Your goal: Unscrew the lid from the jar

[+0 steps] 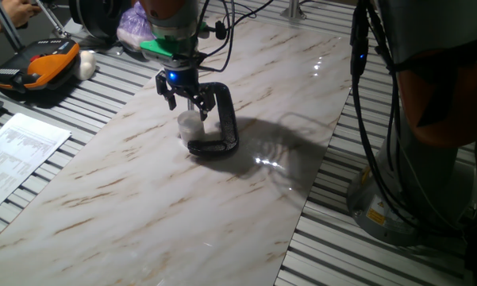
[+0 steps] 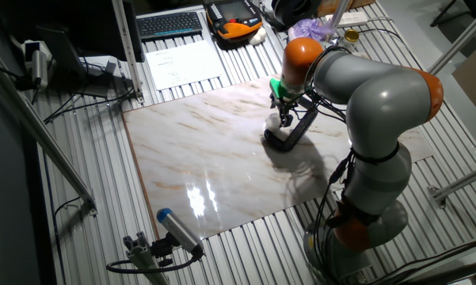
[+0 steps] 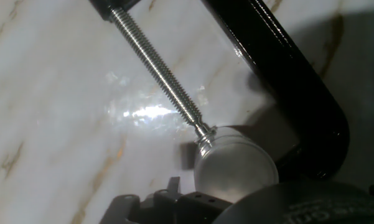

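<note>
On the marble desk (image 1: pixel 103 183), the jar (image 1: pixel 191 127) is standing upright in the black C-clamp (image 1: pixel 222 119), its lid (image 3: pixel 235 163) sitting directly beneath the gripper (image 1: pixel 186 94), whose fingers are hanging spread, gripping nothing.

jar (image 1: pixel 190 126): tiny clear plastic cylinder, upright on the marble tabletop, sitting inside the black C-clamp's opening. lid (image 3: pixel 235 163): frosted whitish round cap, on top of the jar, looks seated; clamp screw tip touches its edge, I think.
</note>
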### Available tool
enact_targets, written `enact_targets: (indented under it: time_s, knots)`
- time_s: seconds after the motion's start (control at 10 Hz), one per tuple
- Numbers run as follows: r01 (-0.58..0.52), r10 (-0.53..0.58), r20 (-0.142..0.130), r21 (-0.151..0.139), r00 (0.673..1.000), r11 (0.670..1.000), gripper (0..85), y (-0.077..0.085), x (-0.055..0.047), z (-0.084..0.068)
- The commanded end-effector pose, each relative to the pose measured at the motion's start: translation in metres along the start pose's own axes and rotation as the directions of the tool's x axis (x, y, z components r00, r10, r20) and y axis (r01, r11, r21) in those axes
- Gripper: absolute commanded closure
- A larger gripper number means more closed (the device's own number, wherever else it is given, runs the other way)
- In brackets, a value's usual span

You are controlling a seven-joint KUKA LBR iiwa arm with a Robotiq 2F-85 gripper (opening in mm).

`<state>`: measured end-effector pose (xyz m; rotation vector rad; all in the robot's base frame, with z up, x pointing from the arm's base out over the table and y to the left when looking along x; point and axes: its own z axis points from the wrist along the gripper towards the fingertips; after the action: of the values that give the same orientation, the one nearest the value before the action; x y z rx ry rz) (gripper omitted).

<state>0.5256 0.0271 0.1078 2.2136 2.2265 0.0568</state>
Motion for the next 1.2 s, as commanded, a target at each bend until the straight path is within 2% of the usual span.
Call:
enact_targets:
  time_s: [0.0, 0.8, 1.1]
  knots:
    - [0.001, -0.001, -0.001, -0.001, 1.0, 1.0, 17.0, 0.0001, -0.0001, 0.0006]
    - [0.002, -0.002, -0.014, -0.014, 1.0, 1.0, 17.0, 0.0021, 0.0, 0.0054]
    - [-0.035, 0.035, 0.003, 0.004, 0.999, 0.999, 17.0, 0.002, -0.0002, 0.0049]
